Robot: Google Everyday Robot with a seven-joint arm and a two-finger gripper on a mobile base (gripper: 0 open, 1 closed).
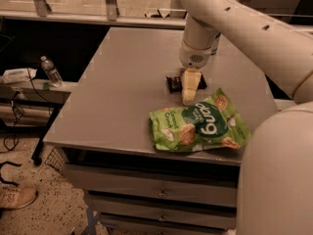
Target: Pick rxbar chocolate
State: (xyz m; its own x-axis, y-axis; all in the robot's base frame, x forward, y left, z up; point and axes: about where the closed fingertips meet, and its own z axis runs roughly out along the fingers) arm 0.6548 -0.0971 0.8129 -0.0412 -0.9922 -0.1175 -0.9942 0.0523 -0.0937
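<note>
The rxbar chocolate (pixel 173 83) is a small flat black bar lying on the grey table (pixel 122 82), just behind the green bag. My gripper (pixel 189 98) points straight down over the bar's middle and right part, hiding much of it. Its tip is at or just above the table surface, between the bar and the bag's top edge. Whether it touches the bar cannot be seen.
A large green snack bag (pixel 199 126) lies near the table's front right edge. A slim can (pixel 215 42) stands partly hidden behind my arm at the back. A water bottle (pixel 51 71) stands on a low shelf to the left. Drawers sit under the table front.
</note>
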